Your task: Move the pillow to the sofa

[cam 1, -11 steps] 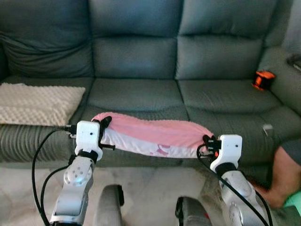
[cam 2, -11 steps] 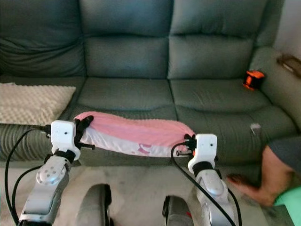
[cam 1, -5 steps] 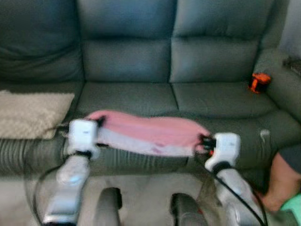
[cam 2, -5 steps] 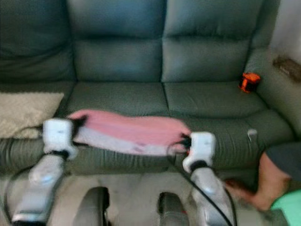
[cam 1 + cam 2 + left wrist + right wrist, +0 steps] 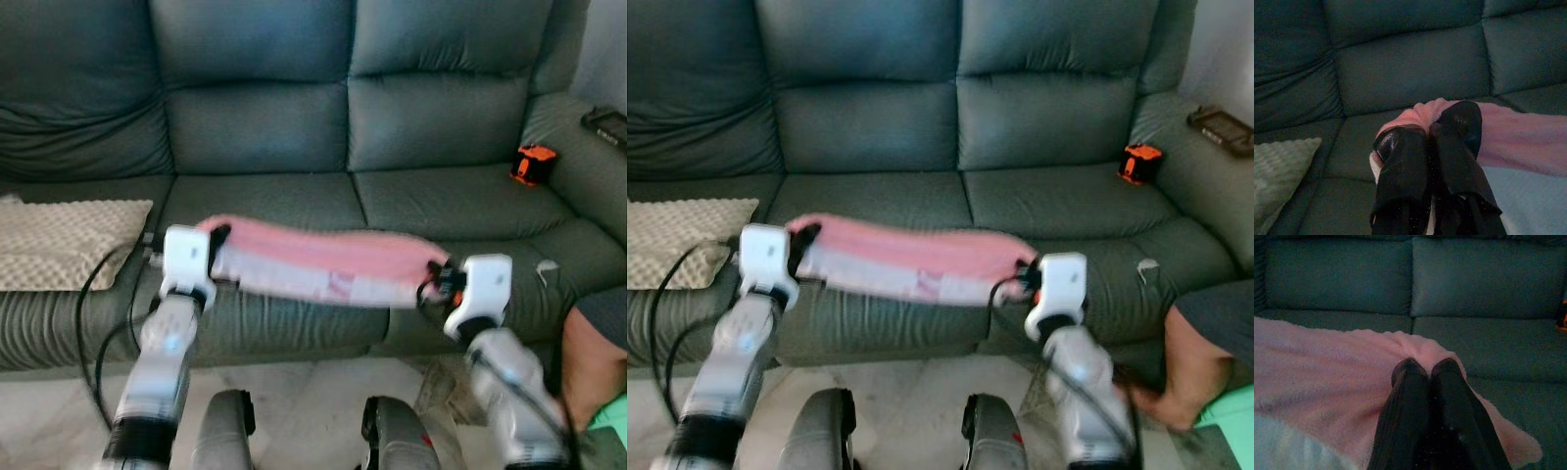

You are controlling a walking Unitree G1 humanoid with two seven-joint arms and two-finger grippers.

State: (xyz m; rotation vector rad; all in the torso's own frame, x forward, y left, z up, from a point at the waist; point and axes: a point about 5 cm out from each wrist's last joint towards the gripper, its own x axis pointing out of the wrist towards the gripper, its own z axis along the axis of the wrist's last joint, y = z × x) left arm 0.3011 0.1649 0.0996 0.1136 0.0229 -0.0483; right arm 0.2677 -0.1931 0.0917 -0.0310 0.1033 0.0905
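A flat pink and white pillow (image 5: 323,262) hangs stretched between my two grippers, just in front of the dark green sofa (image 5: 294,127) and above its seat front. My left gripper (image 5: 217,240) is shut on the pillow's left end (image 5: 1415,112). At the other end my right gripper (image 5: 438,277) is shut on the pink edge (image 5: 1415,350). Both pairs of black fingers (image 5: 1449,142) (image 5: 1410,396) pinch the fabric with no gap between them.
A cream textured cushion (image 5: 69,240) lies on the sofa's left seat. An orange and black object (image 5: 532,164) sits by the right armrest, with a dark remote (image 5: 607,122) on that armrest. A person's leg (image 5: 593,352) is at the lower right, on the pale floor.
The camera view has shifted toward the sofa. Both arms have moved the pillow farther forward, still gripped at both ends.
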